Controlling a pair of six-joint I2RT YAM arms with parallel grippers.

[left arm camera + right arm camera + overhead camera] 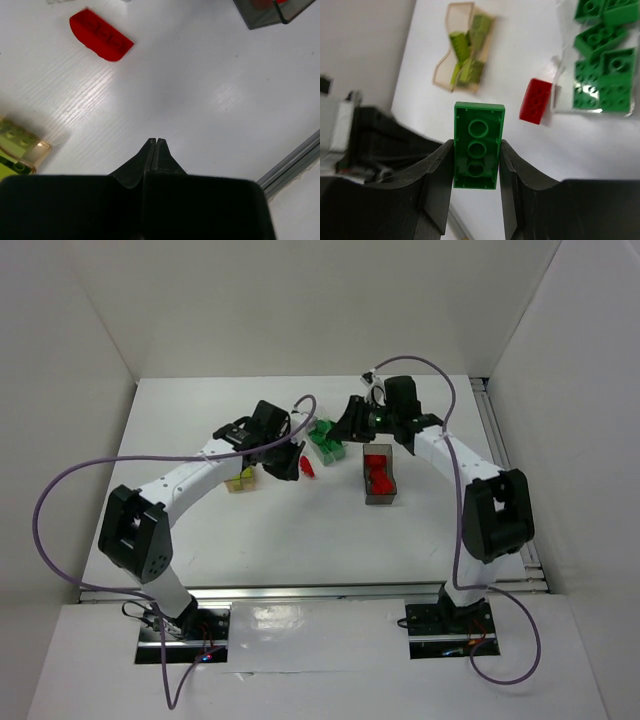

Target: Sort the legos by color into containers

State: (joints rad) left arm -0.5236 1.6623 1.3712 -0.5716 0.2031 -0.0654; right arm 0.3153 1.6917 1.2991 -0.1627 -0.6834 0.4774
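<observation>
1. The clear bin stands on the desk towards its far side, about midway across, and holds a layer of green bricks.
2. The right tool hangs just right of the clear bin and above desk level. Its jaws are closed on the long sides of a green brick, whose hollow underside faces the wrist camera.
3. The left tool sits left of the clear bin and nearer the arm bases. Its fingers are pressed together with nothing between them, above bare desk.
4. A red brick with one rounded end lies loose on the desk at the near-left side of the clear bin, just beside its wall. Whether the two touch cannot be told.
5. The amber bin stands farther left of the clear bin, beyond the left tool, and holds yellow-green bricks.
6. The grey bin stands right of the clear bin and nearer the bases, apart from it, with red bricks inside.
</observation>
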